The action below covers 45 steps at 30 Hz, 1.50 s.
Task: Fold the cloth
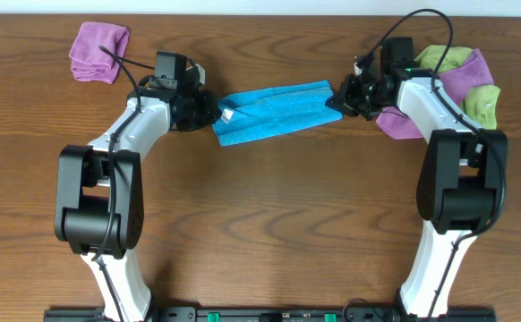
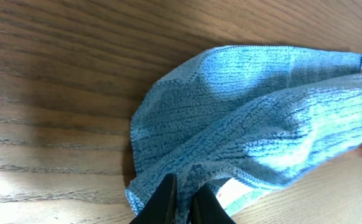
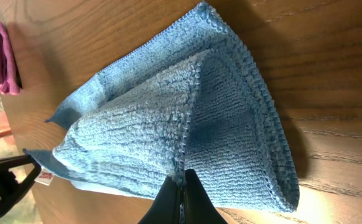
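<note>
A blue cloth (image 1: 274, 111) lies folded into a long strip across the far middle of the wooden table, stretched between both grippers. My left gripper (image 1: 212, 113) is starting to open at its left end; in the left wrist view the black fingers (image 2: 184, 198) are at a fold of the blue cloth (image 2: 255, 118) beside its white label. My right gripper (image 1: 337, 98) is shut on the right end; in the right wrist view the fingers (image 3: 182, 190) clamp an edge of the cloth (image 3: 168, 124).
A folded purple cloth (image 1: 98, 51) lies at the far left. A pile of purple and green cloths (image 1: 462, 80) sits at the far right behind the right arm. Bare wooden table (image 1: 269, 215) fills the front.
</note>
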### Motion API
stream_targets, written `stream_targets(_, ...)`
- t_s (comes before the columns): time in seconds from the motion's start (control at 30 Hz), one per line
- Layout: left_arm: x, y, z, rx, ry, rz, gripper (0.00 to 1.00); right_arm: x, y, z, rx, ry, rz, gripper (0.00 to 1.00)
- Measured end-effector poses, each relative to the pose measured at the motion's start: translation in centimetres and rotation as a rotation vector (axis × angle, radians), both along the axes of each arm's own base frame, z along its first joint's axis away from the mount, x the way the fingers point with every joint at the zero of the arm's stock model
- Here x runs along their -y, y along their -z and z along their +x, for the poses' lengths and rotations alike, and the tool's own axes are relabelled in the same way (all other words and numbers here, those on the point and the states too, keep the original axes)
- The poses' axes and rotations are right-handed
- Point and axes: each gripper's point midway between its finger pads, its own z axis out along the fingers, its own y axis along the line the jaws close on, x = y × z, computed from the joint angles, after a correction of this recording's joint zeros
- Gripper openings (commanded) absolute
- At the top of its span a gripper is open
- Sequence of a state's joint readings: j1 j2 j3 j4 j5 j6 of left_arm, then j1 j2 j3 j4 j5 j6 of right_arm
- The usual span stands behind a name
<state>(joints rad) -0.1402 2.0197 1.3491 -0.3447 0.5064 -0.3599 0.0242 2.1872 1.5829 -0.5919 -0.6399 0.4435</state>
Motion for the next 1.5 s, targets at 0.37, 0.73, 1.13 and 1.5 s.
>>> stream_targets(0.37,-0.5,0.4,-0.2,0.015,0.032,0.05,0.4,0.0,0.1,-0.2,-0.006,-0.003,-0.001,0.01)
stream_targets(0.73,-1.8,0.9,-0.4,-0.002,0.012,0.1,0.44,0.0,0.1,-0.4,-0.011,-0.009,-0.004,0.01)
stream_targets(1.13,-4.3,-4.5,1.1,0.077,-0.067,-0.078,0.44,0.0,0.1,-0.4,-0.007,-0.015,-0.006,0.02)
stream_targets(1.5,-2.8,-4.0,-1.0,-0.074,-0.113,-0.154,0.5,0.0,0.1,-0.3,-0.005,-0.015,-0.006,0.01)
